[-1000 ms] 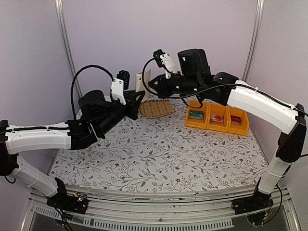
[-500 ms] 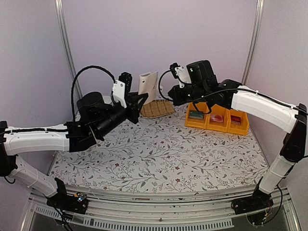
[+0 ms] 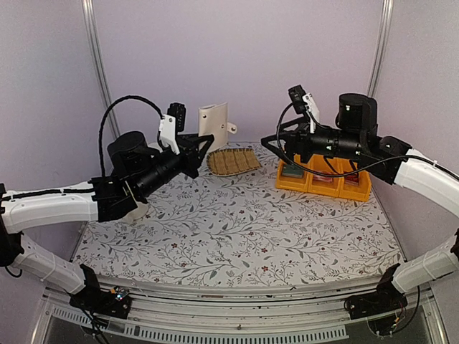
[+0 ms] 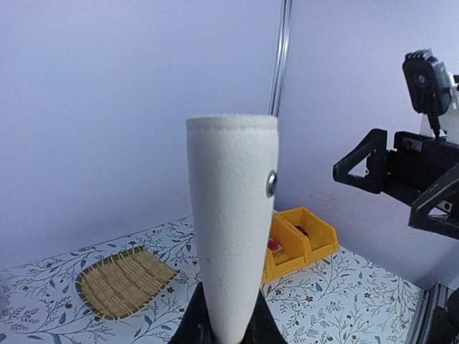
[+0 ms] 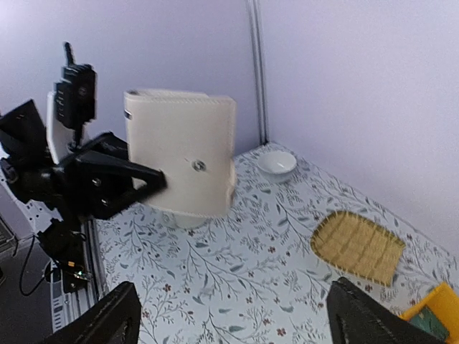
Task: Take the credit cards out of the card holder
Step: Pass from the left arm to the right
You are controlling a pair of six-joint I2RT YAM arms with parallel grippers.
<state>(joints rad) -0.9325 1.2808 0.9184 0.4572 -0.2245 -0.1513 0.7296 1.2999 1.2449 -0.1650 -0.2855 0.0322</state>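
1. The card holder (image 3: 215, 120) is a small flat wallet of cream-beige colour, with a stitched edge and a round metal snap on its broad face.
2. It is folded shut and stands upright in the air.
3. Its lower end is clamped between the jaws of the left gripper (image 3: 203, 143), and the body rises above them.
4. It is well apart from the spread jaws of the right gripper (image 3: 271, 143), with its broad face towards them.

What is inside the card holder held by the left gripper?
The card holder stands folded shut in the left gripper, so only its cream outer face and snap stud show. Whatever lies inside is covered.
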